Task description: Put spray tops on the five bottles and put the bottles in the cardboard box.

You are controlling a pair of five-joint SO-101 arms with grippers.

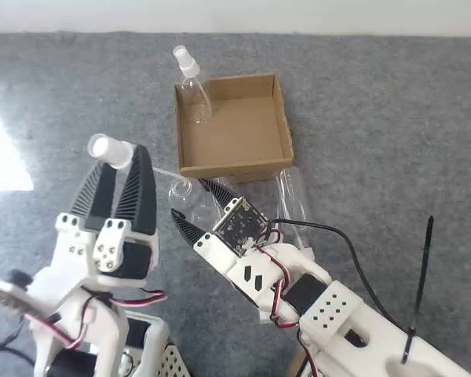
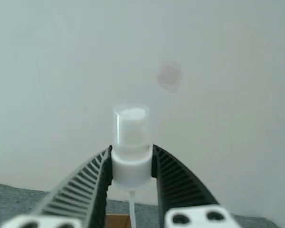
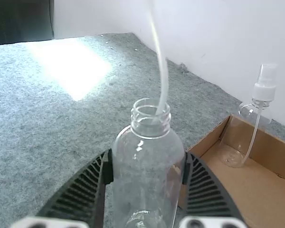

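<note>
My left gripper (image 1: 124, 159) (image 2: 131, 161) is shut on a white spray top (image 1: 110, 148) (image 2: 131, 142) with a clear cap, held up left of the cardboard box (image 1: 234, 129) (image 3: 270, 164). Its thin dip tube (image 3: 159, 71) hangs down and its end sits inside the open neck of a clear bottle (image 1: 180, 191) (image 3: 149, 161). My right gripper (image 1: 190, 198) (image 3: 147, 166) is shut on that bottle's body, just in front of the box's near left corner. One bottle with a spray top fitted (image 1: 193, 88) (image 3: 256, 123) stands in the box's far left corner.
Another clear bottle (image 1: 294, 196) lies on the grey carpet behind my right gripper, close to the box's front wall. A black strap (image 1: 422, 275) sticks up at the right. A white perforated part (image 1: 163, 357) sits at the bottom edge. Sunlight falls at the left (image 1: 0, 153).
</note>
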